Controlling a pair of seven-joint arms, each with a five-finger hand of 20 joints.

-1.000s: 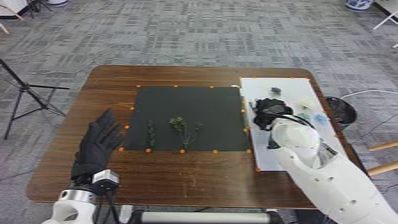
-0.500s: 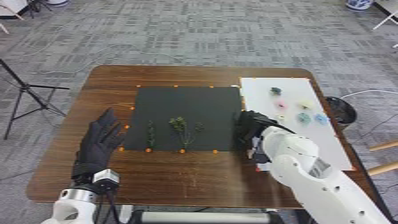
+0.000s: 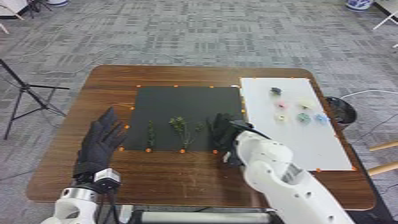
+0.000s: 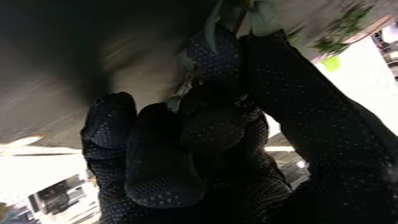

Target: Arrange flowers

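In the right hand (image 3: pixel 226 132), a leafy green sprig (image 4: pixel 264 19).

The table (image 3: pixel 169 187) is brown, mat (image 3: pixel 169 104) charcoal, board (image 3: pixel 306 147) white, carpet (image 3: pixel 195 37) patterned grey, sprigs (image 3: pixel 179 125) green, right hand (image 3: pixel 226 132) black, pale-dotted.

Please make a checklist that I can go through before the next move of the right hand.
1. Right hand has a leafy sprig between thumb and fingers: ok.
2. Right hand at the dark mat's right side: ok.
3. Left hand clear of the greenery on the mat: ok.
4. Flowers available on the white board: ok.
5. Held sprig's whole stem free of the mat: cannot tell.
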